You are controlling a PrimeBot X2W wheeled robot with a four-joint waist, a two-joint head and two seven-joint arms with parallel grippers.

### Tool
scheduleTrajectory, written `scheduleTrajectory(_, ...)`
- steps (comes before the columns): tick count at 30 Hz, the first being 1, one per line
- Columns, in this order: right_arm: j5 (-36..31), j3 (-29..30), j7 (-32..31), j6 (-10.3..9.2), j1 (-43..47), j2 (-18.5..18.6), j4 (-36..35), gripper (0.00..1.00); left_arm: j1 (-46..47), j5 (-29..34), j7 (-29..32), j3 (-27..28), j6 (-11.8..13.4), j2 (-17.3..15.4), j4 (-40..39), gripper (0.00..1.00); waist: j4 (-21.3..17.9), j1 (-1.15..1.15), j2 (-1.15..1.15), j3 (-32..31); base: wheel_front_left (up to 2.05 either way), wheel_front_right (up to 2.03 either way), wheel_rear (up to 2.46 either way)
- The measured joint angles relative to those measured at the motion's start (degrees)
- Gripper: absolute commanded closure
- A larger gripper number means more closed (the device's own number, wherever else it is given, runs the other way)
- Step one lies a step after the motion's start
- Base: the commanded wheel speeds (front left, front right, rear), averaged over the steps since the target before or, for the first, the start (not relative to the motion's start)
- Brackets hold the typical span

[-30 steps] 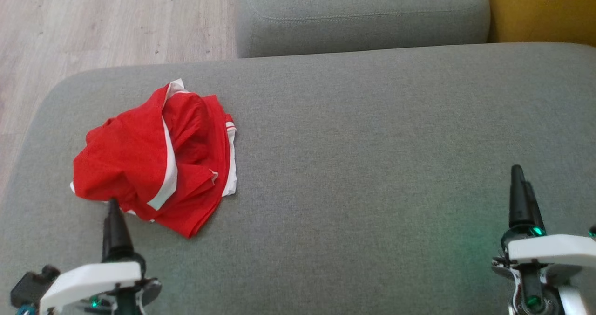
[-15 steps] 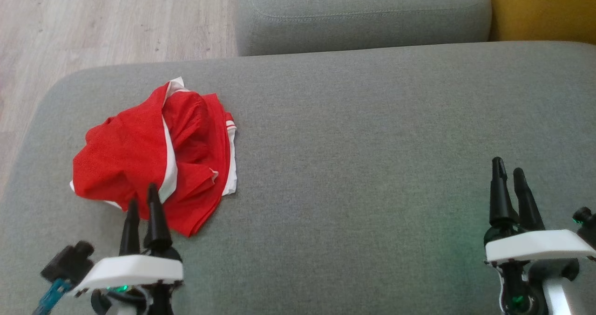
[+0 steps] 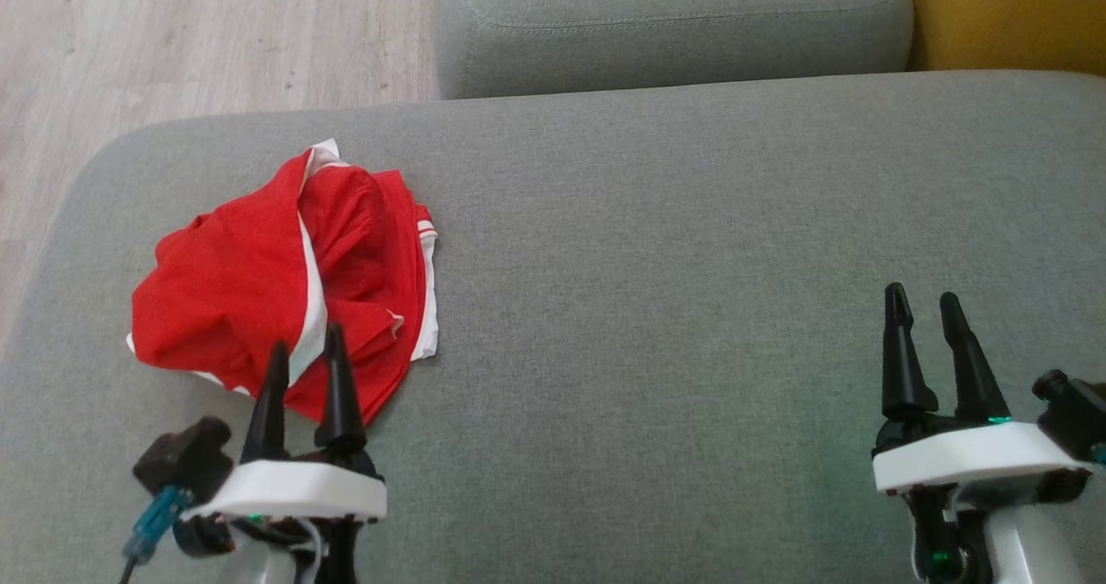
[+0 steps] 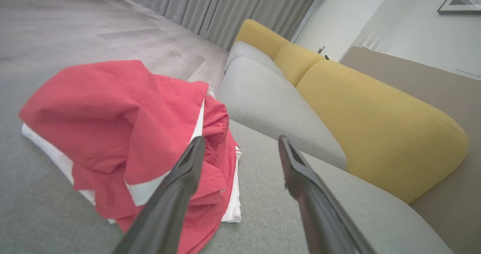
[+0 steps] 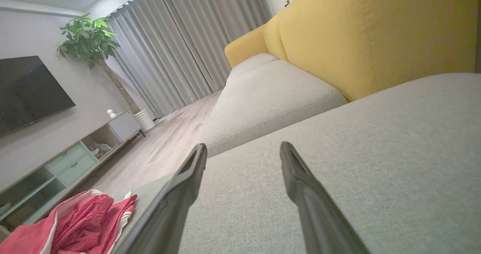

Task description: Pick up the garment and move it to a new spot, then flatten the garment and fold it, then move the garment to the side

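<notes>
Looking down from the head camera, I see the red and white garment (image 3: 251,282) lying crumpled on the left part of the grey seat cushion (image 3: 691,264). My left gripper (image 3: 305,339) is wide open and empty at its near edge. My right gripper (image 3: 921,293), also wide open and empty, is well apart from it.

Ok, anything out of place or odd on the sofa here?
Only the red garment: it lies crumpled in a heap near the left end of the grey sofa seat, not spread flat. Nothing looks spilled or damaged.
</notes>
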State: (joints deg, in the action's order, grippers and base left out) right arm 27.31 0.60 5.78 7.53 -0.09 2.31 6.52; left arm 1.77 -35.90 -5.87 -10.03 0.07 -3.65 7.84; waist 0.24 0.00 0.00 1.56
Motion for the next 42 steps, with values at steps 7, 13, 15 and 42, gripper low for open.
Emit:
scheduleTrajectory(7, -6.11, -0.63, 1.25, 0.0, 0.0, 0.0, -0.38, 0.0, 0.99, 5.25, -1.27, -3.35, 1.52, -1.44, 0.25, 0.0, -0.13, 0.0, 0.0, 0.14, 0.0, 0.0, 0.0)
scheduleTrajectory(13, -12.18, -0.77, 2.32, 0.0, -0.41, 0.02, -1.25, 0.0, 2.35, 10.27, -2.3, -6.66, 3.05, -2.72, 0.43, 0.0, -0.37, 0.0, 0.0, 0.34, 0.0, 0.0, 0.0)
scheduleTrajectory(15, -14.79, -0.73, 2.61, 0.0, -0.53, 0.02, -1.27, 0.0, 2.83, 12.02, -2.66, -7.43, 3.55, -3.31, 0.46, 0.0, -0.38, 0.0, 0.0, 0.33, 0.0, 0.0, 0.0)
scheduleTrajectory(42, -26.25, -1.42, 6.93, 0.0, -0.51, 0.07, -1.12, 0.0, 4.67, 17.79, -6.97, -10.99, 6.28, -3.31, 0.01, 0.0, -0.34, 0.0, 0.0, -0.28, 0.0, 0.0, 0.0)
